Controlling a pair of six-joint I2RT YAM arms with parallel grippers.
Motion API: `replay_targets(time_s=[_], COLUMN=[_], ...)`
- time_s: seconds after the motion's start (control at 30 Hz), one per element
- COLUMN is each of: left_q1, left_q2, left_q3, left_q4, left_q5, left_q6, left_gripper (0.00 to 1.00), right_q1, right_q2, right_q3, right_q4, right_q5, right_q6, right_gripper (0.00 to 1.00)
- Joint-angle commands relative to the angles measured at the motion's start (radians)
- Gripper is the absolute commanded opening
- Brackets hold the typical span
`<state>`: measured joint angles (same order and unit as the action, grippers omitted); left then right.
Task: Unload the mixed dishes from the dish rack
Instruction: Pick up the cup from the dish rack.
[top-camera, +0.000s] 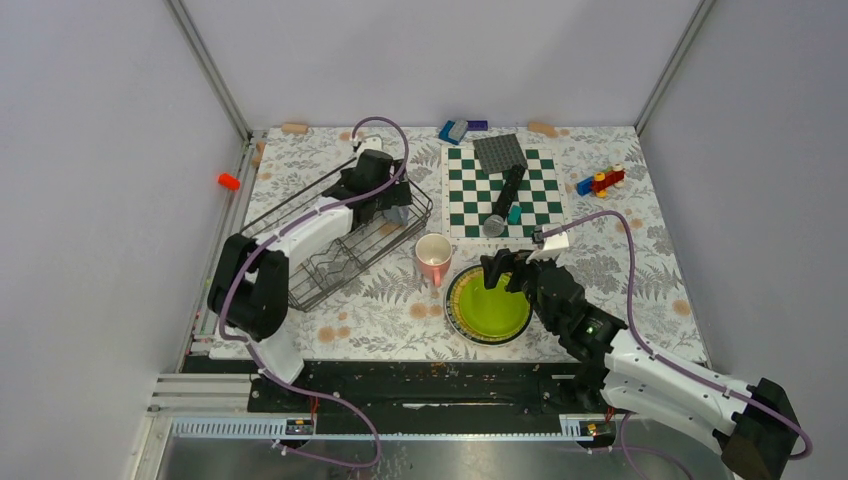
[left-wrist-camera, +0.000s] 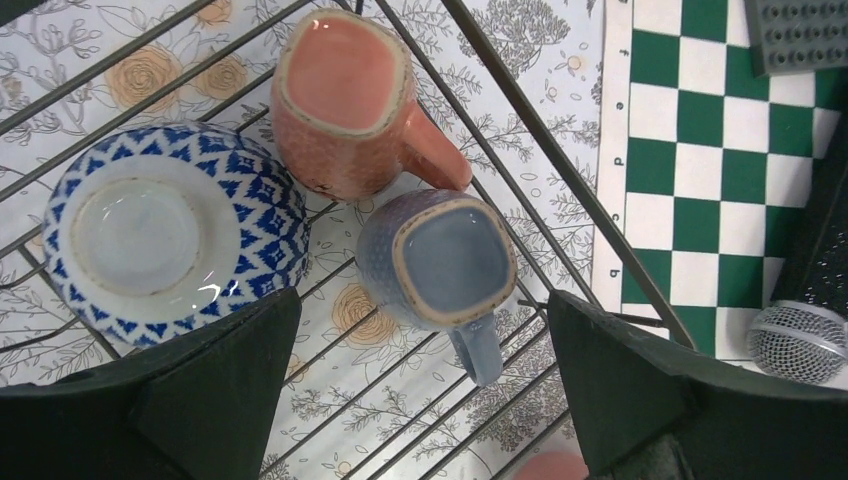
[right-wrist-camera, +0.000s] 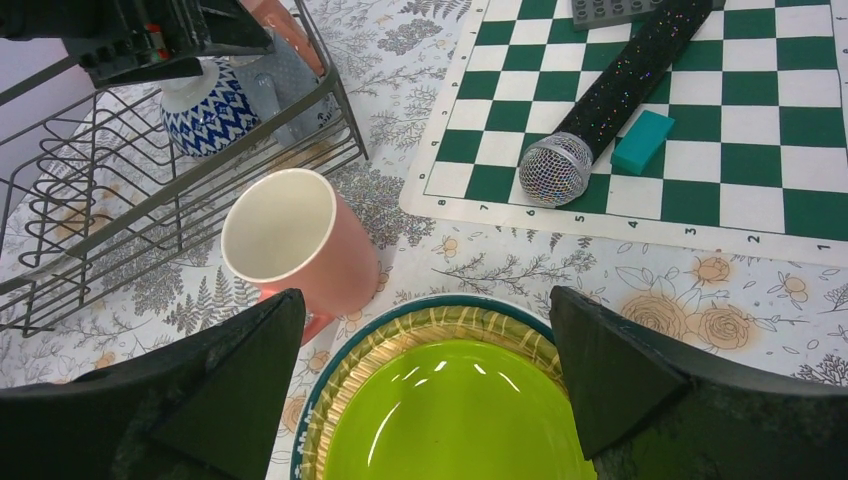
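Booth: plain pale walls (top-camera: 430, 60), aluminium posts (top-camera: 210, 75) in the two back corners. The table (top-camera: 400, 322) is covered with a floral-print cloth. Arm bases are on a black rail (top-camera: 430, 385) at the near edge.

The dish rack (top-camera: 330, 262) is on the left half of the cloth, set at an angle, far end toward the chessboard (top-camera: 470, 195). In that far end, all base up: blue patterned bowl (left-wrist-camera: 170, 235), racked pink mug (left-wrist-camera: 350, 100), grey mug (left-wrist-camera: 440, 260). The two mugs touch; the bowl is just beside the pink one.

The left gripper (left-wrist-camera: 420, 310) is inside that end of the rack, right above the grey mug. Jaws are spread wide with nothing between them.

Out of the rack: the upright pink mug (top-camera: 433, 257) stands on the cloth between the rack and the plate stack (top-camera: 487, 305) (touching the stack or not, can't tell). The stack has a lime-green plate on top, a yellow-orange rim under it and a dark green rim outermost.

The right gripper (right-wrist-camera: 425, 300) hovers over the stack's far edge, jaws spread wide, holding nothing.

Clutter: a microphone (top-camera: 505, 198) lies on the chessboard with a teal block (top-camera: 514, 213) beside it and a grey studded plate (top-camera: 499, 152) at the board's far edge. Toy blocks (top-camera: 600, 181) are right of the board. An orange piece (top-camera: 229, 181) sits off the cloth by the left wall.
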<state>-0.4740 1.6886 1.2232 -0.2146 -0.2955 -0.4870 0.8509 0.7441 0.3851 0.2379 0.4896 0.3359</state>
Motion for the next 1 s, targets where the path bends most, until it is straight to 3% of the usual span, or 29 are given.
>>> replay_targets(time_s=[0.0, 0.47, 0.67, 0.83, 0.97], left_q1=[0.005, 0.031, 0.032, 0.032, 0.032], left_q2=[0.047, 0.182, 0.204, 0.209, 0.191], left_q3=[0.08, 0.164, 0.171, 0.184, 0.186], left_q4=[-0.032, -0.088, -0.094, -0.099, -0.103], left_q5=[0.051, 0.067, 0.081, 0.085, 0.089], left_q6=[0.046, 0.044, 0.04, 0.045, 0.051], left_gripper=[0.99, 0.94, 0.85, 0.7, 0.45], right_q1=[0.006, 0.006, 0.006, 0.004, 0.005], right_q2=[0.007, 0.017, 0.016, 0.02, 0.011], right_q3=[0.004, 0.0, -0.004, -0.006, -0.009], right_q4=[0.061, 0.071, 0.078, 0.079, 0.083], right_q5=[0.049, 0.056, 0.058, 0.066, 0.057], right_q6=[-0.017, -0.023, -0.026, -0.027, -0.025], right_gripper=[1.0, 1.0, 1.0, 1.0, 1.0])
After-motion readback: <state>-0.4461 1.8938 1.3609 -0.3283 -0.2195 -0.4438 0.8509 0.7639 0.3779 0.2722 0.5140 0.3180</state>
